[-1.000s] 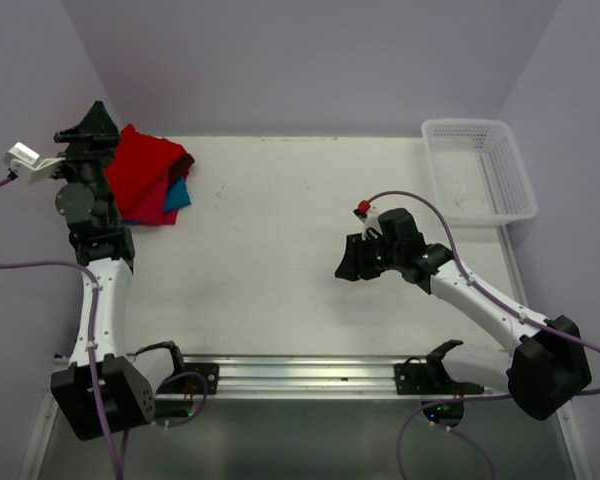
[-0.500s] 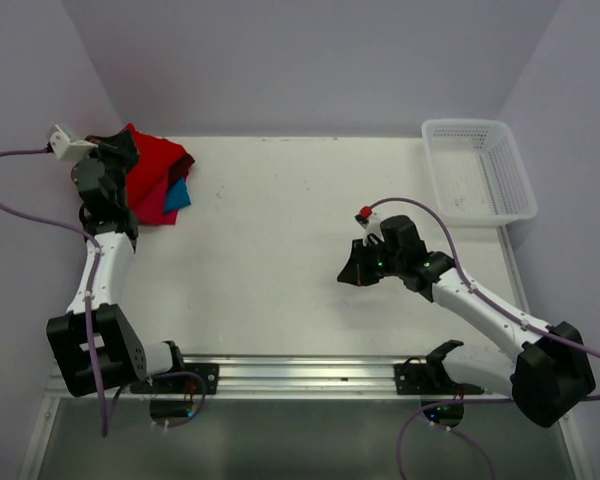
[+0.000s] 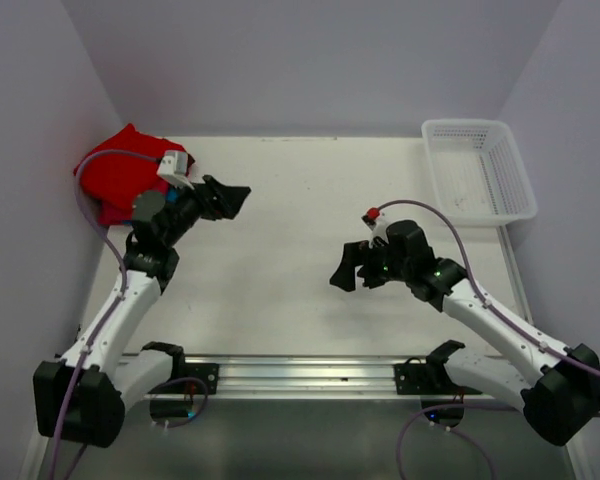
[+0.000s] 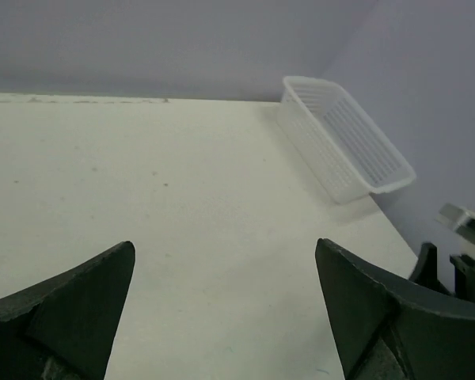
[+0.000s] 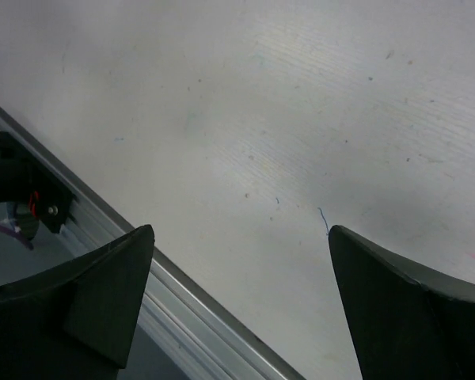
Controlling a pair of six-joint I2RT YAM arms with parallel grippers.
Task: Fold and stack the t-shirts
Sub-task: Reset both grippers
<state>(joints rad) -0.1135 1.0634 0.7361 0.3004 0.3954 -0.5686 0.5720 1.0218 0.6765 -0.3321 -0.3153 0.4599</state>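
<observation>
**We find both grippers open and empty; t-shirts (image 3: 115, 178) piled at the table's (image 3: 300, 200) 10 o'clock corner.**
The left gripper (image 3: 230, 200) stands with its jaws spread wide and nothing between them, above the table surface on the 3 o'clock side of the pile and clear of it. The right gripper (image 3: 348, 278) is likewise spread and holds nothing, near mid-table, pointing toward 9 o'clock. Red cloth shows on top of the pile. A white mesh basket (image 3: 477, 125) sits at 2 o'clock.
</observation>
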